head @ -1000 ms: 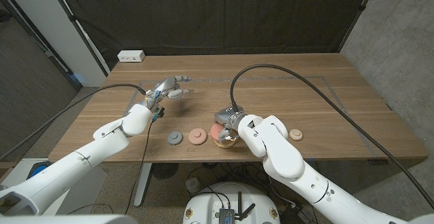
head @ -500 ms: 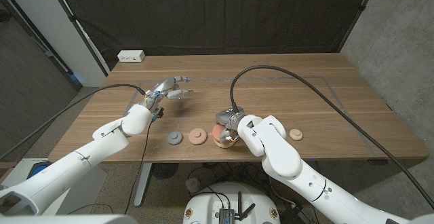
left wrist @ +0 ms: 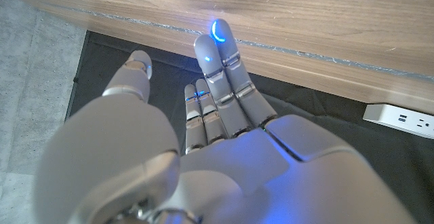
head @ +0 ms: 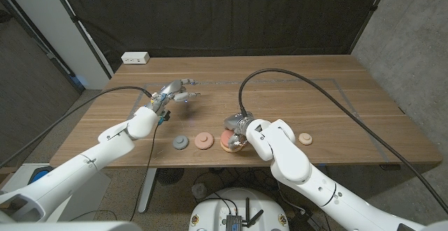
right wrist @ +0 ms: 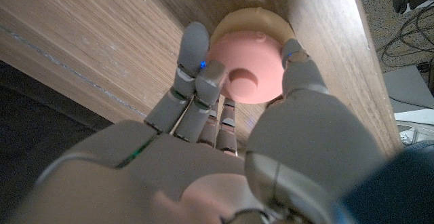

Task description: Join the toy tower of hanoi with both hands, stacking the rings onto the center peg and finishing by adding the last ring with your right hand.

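The right hand (head: 234, 129) sits near the front edge of the wooden counter (head: 294, 84), its fingers (right wrist: 192, 54) and thumb wrapped around a pink ring (right wrist: 247, 71), which has a round knob in its middle. In the right wrist view this pink ring lies directly over a wider tan disc (right wrist: 254, 22) that rests on the counter; whether the two touch cannot be told. In the head view the tan disc (head: 231, 145) shows just under the right hand, at the front edge of the counter. To the left of the tan disc lies a pink ring with a raised middle (head: 204, 141), and further left, just beside that one, a grey ring (head: 181, 143). On the other side of the tan disc, beyond the right forearm, a small pale peach ring (head: 305, 138) lies by itself. The left hand (head: 175, 92) hovers well behind the grey ring, away from all the pieces, with its fingers (left wrist: 218, 61) stretched out straight and side by side and the thumb set apart, holding nothing. A blue light glows at one fingertip in the left wrist view. A white power strip (head: 135, 58) lies at the far left corner of the counter, well behind the left hand, and a black cable (head: 308, 84) arcs from the right wrist across the counter.
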